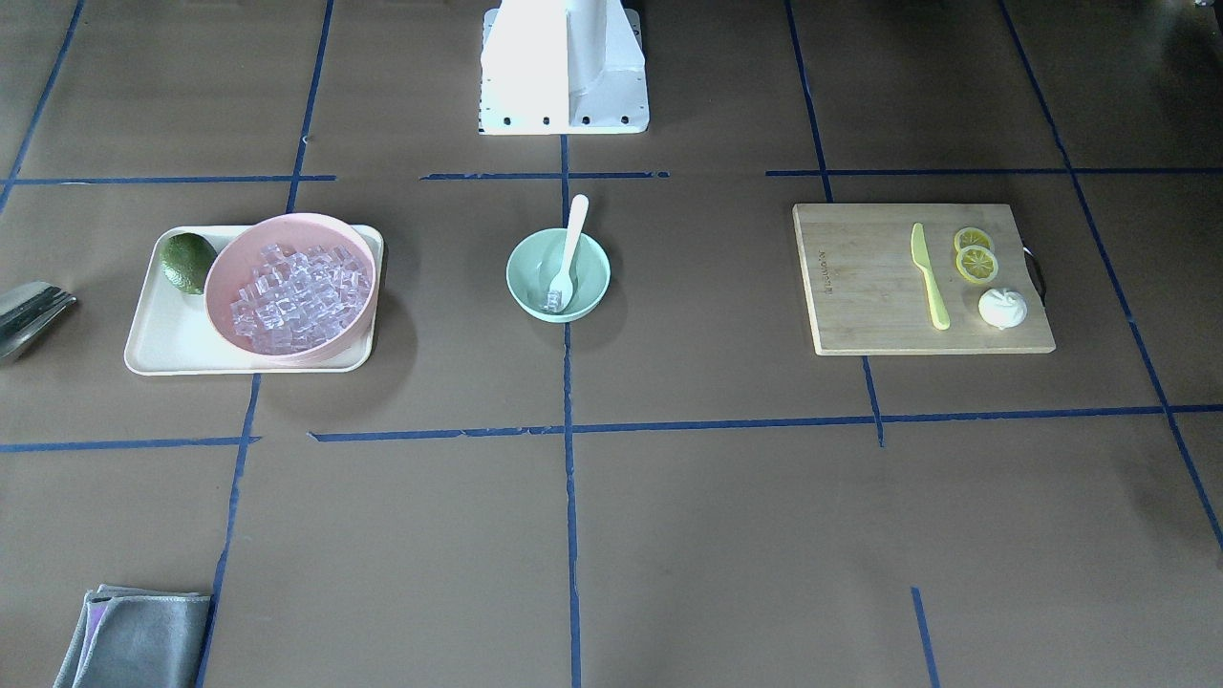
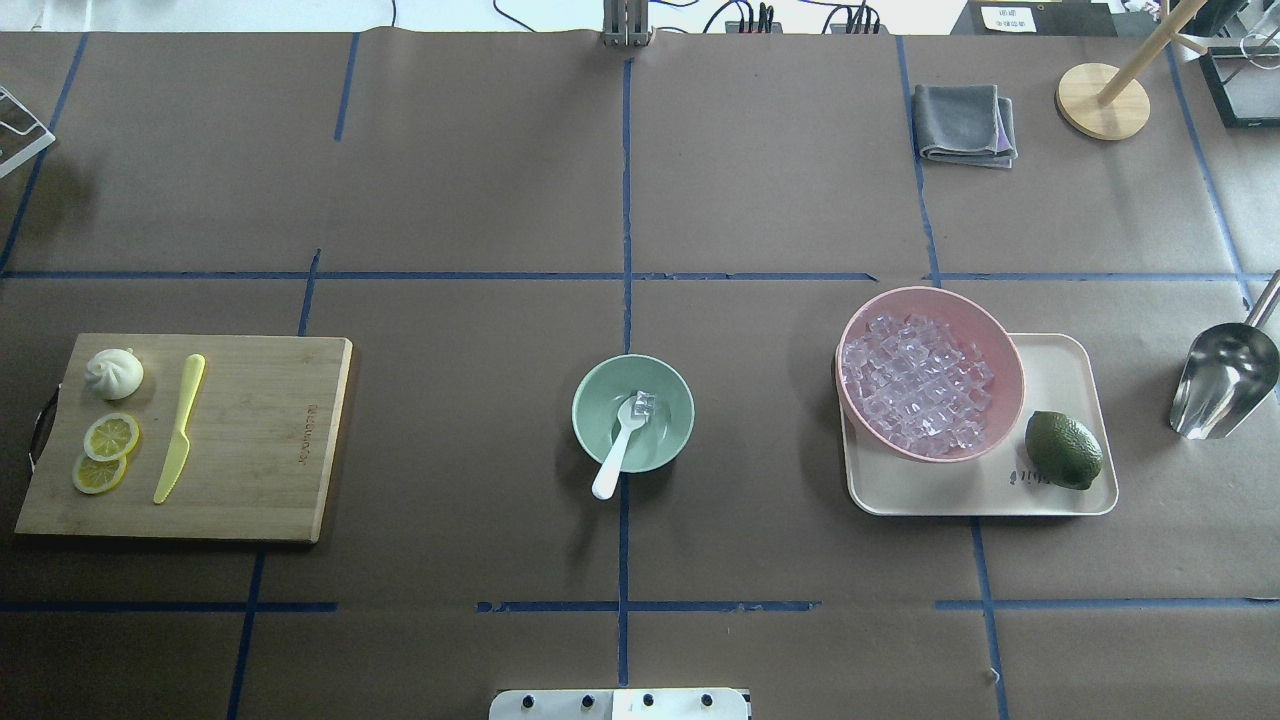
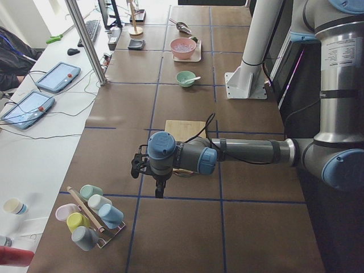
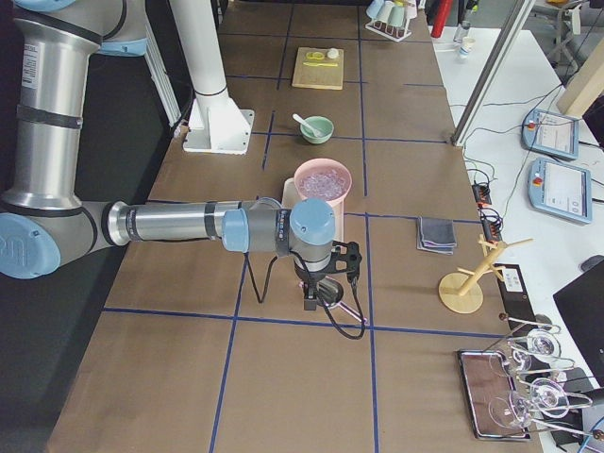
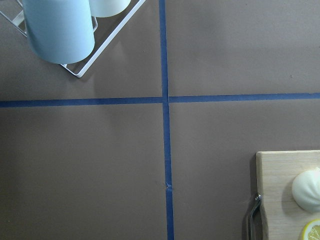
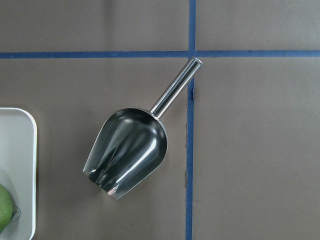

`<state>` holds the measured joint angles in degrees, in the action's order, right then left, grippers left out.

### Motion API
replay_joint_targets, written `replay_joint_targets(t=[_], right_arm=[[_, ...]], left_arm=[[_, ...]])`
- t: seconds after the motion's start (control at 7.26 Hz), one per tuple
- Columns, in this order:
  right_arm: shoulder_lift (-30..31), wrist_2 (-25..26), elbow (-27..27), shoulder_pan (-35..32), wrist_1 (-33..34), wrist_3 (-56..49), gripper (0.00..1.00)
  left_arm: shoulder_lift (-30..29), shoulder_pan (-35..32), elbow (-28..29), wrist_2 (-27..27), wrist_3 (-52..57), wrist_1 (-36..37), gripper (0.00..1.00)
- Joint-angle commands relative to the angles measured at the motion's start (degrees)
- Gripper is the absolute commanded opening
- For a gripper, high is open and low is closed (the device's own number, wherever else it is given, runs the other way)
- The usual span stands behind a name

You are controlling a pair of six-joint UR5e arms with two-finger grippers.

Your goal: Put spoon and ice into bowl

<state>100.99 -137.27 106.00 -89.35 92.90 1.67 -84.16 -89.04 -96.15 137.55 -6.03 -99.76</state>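
The mint-green bowl [image 2: 668,440] stands at the table's middle, and it also shows in the front view [image 1: 594,272]. The white spoon [image 2: 615,452] lies in it, scoop inside and handle over the rim toward the robot; the front view shows the spoon too [image 1: 572,244]. One clear ice cube [image 2: 645,403] lies in the bowl by the scoop. Many more ice cubes [image 2: 918,385] fill the pink bowl [image 2: 1005,345]. My left gripper [image 3: 160,190] hangs near the cup rack, and my right gripper [image 4: 310,300] hangs over the metal scoop. I cannot tell if either is open or shut.
A cream tray [image 2: 1060,360] holds the pink bowl and an avocado [image 2: 1062,449]. A metal scoop [image 6: 127,152] lies beside it. A wooden board [image 2: 260,440] carries a yellow-green knife [image 2: 180,428], lemon slices and a bun. There is a grey cloth [image 2: 963,122] and a cup rack [image 3: 91,216].
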Motion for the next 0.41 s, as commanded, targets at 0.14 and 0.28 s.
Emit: replay_joint_targets(t=[0.14, 0.28], right_arm=[[-0.1, 0.0, 0.0, 0.5, 0.0, 0.0, 1.0], [-0.1, 0.0, 0.0, 0.7, 0.0, 0.0, 1.0]], left_arm=[[0.0, 0.0, 0.1, 0.0, 0.0, 0.0, 1.0], [0.0, 0.1, 0.2, 0.0, 0.0, 0.0, 1.0]])
